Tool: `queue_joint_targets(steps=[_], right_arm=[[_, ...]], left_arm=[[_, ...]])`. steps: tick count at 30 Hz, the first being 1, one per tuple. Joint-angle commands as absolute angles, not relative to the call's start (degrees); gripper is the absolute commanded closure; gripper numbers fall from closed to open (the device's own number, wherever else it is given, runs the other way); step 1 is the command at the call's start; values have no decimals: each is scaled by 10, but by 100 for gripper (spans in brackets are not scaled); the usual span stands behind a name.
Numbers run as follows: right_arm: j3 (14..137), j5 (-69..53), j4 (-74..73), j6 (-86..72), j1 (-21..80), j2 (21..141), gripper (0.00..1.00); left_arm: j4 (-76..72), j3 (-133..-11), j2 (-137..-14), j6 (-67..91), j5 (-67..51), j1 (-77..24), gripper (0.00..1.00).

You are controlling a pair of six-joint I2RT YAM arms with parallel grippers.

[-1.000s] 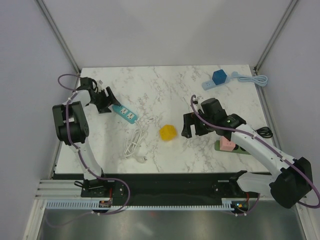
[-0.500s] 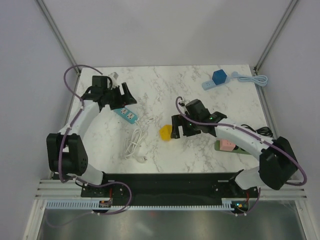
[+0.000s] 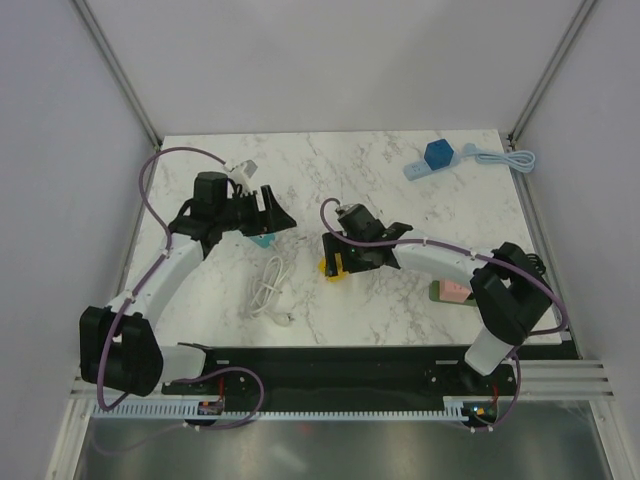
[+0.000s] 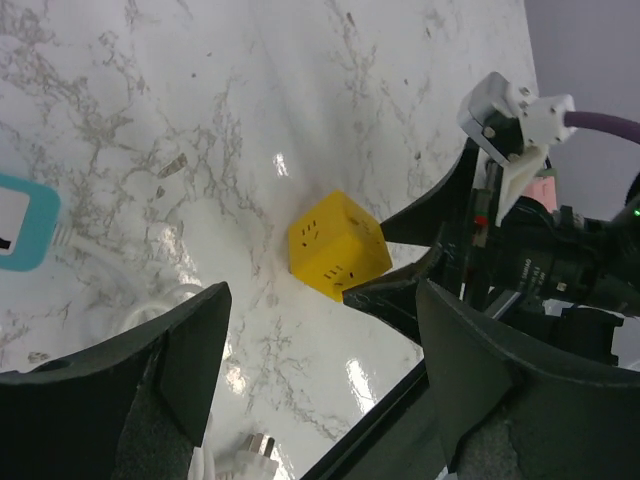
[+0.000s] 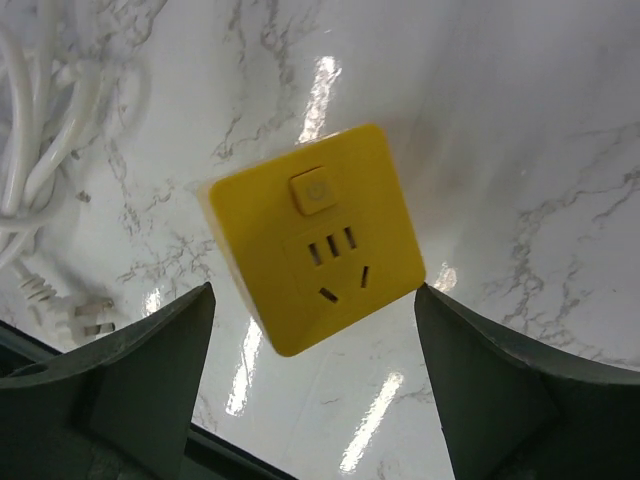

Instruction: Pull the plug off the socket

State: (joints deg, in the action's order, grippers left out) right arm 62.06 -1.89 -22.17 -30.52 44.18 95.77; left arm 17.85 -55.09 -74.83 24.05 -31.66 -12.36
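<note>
One yellow socket cube point(image 5: 315, 250) between the two spread right fingers point(image 5: 130, 380)

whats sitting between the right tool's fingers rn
The yellow socket cube rests on the table between the fingers of the open right tool. The right wrist view shows it best. No plug is in the face that shows.

I can't read any words, brand names or numbers from here. The only sign I make out is a faint power symbol on the square button point(image 5: 313, 192) of the yellow socket cube point(image 5: 330, 270).
</note>
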Motion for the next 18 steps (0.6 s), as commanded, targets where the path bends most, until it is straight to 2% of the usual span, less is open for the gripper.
queue_joint_targets(steps=[1,7,9,13,18], right_arm=[[642,13,-214,-324,418,966,11],[657,1,-212,-313,396,998,15],[668,-14,-212,-313,385,1014,21],[686,-50,-200,-313,367,1033,24],[696,-161,-137,-335,331,1066,30]], left_arm=[[135,-548,-723,258,-322,-134,18],[133,-551,-723,262,-349,-150,18],[133,-550,-717,257,-341,-155,18],[133,-548,-708,254,-333,-158,18],[134,-548,-712,254,-333,-158,18]])
